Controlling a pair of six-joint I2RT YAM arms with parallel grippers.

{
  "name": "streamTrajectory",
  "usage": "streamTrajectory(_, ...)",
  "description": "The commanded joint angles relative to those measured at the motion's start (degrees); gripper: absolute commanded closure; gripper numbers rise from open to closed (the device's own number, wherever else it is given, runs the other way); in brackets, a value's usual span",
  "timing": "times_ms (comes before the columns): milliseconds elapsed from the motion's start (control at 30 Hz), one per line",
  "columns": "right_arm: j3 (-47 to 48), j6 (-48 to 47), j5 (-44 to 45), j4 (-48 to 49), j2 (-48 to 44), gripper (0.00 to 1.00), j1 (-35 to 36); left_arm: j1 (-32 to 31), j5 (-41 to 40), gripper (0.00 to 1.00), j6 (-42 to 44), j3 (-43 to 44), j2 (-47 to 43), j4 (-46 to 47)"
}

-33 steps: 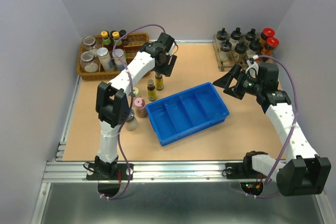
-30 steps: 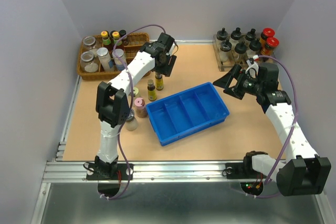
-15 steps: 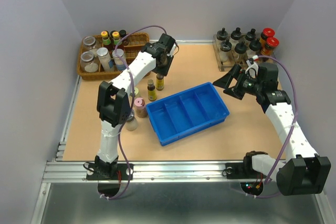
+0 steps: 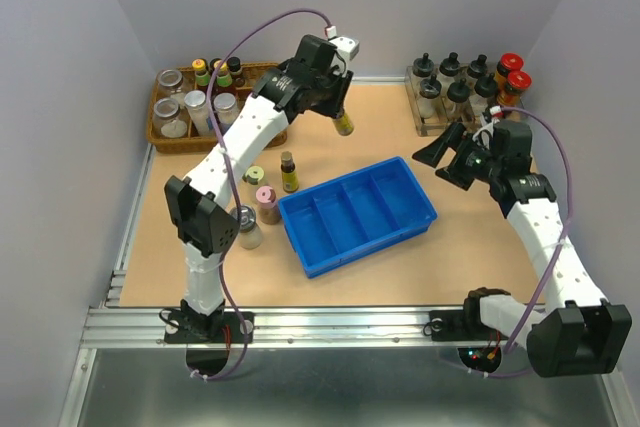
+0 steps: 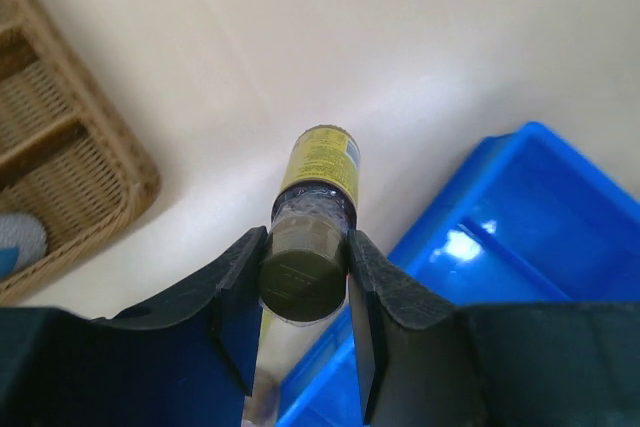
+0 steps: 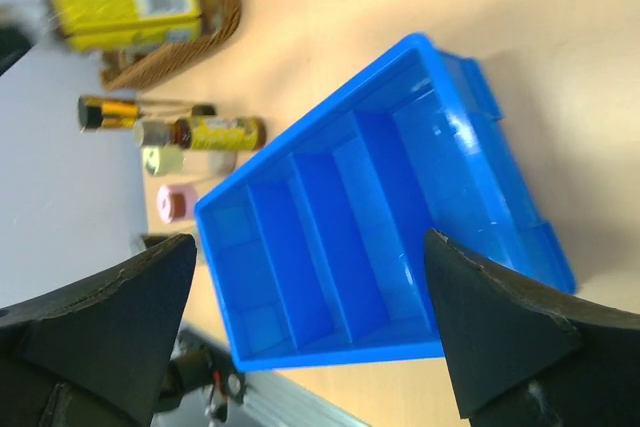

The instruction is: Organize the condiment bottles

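My left gripper (image 4: 337, 115) is shut on the dark cap of a slim amber-yellow bottle (image 4: 343, 125) and holds it tilted in the air, behind the blue tray (image 4: 341, 182). In the left wrist view the cap (image 5: 304, 269) sits clamped between both fingers, with the tray (image 5: 540, 237) below right. Another slim amber bottle (image 4: 288, 172) stands left of the tray, near the pale-green-lidded jar (image 4: 255, 176), the pink-lidded jar (image 4: 266, 202) and the grey-lidded jar (image 4: 248, 228). My right gripper (image 4: 446, 157) hangs open and empty off the tray's right end, its view looking across the tray (image 6: 330, 237).
A wicker basket (image 4: 170, 145) with jars and small bottles stands at the back left, close behind the left arm. A rack of clear cruets with black knobs (image 4: 450, 87) and two red-capped jars (image 4: 512, 69) stand at the back right, behind my right gripper.
The left gripper shut on a slim amber bottle standing beside the other one, then lifted it up and to the right. The right arm has barely moved.
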Motion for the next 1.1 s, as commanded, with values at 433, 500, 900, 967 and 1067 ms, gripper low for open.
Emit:
streamTrajectory(433,5.5,5.2,33.7,-5.5,-11.6,0.00,0.5,-15.5,4.3,1.00,4.0,6.8,2.1,3.7)
streamTrajectory(500,5.7,5.1,33.7,-6.0,-11.8,0.00,0.5,-16.6,1.3,1.00,3.9,7.6,5.0,3.5)
streamTrajectory(900,5.6,4.9,34.2,-7.6,-12.1,0.00,0.5,-17.5,-2.1,1.00,4.1,8.7,11.9,3.5)
streamTrajectory(967,5.6,4.9,33.9,-7.7,-11.9,0.00,0.6,-17.5,-1.8,1.00,4.1,8.9,12.5,3.5)
streamTrajectory(1067,5.5,4.8,33.5,-7.7,-11.6,0.00,0.6,-17.7,-1.3,1.00,4.1,8.7,12.7,3.5)
